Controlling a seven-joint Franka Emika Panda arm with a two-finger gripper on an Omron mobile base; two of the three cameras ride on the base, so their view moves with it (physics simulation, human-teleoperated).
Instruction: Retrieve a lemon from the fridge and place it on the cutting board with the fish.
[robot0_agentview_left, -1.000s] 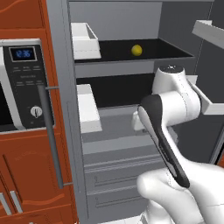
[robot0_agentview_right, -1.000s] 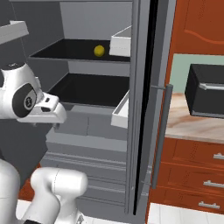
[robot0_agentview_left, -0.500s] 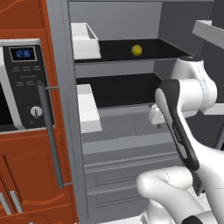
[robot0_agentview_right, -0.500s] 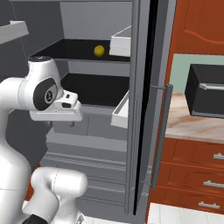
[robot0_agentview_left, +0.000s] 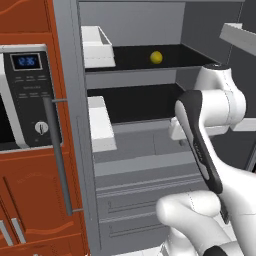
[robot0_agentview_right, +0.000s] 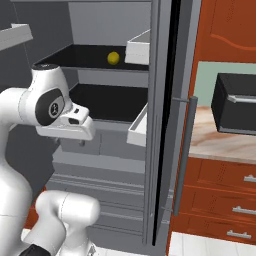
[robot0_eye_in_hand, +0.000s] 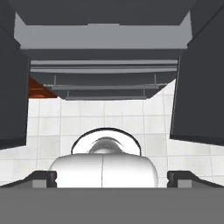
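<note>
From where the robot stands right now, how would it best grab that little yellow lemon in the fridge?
Probably across its middle, coming in from the open front of the tall grey fridge. The small round bright yellow lemon sits alone on the upper black shelf, nothing touching it, with free space on both sides for the fingers. The two-finger gripper hangs lower, so it must rise first.

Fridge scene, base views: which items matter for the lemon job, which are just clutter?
Job:
lemon on the upper black shelf
fridge, doors open
tool, pointing down in front of the drawers, well below the lemon

Clutter:
microwave
white door bins
toaster oven on the counter
</note>
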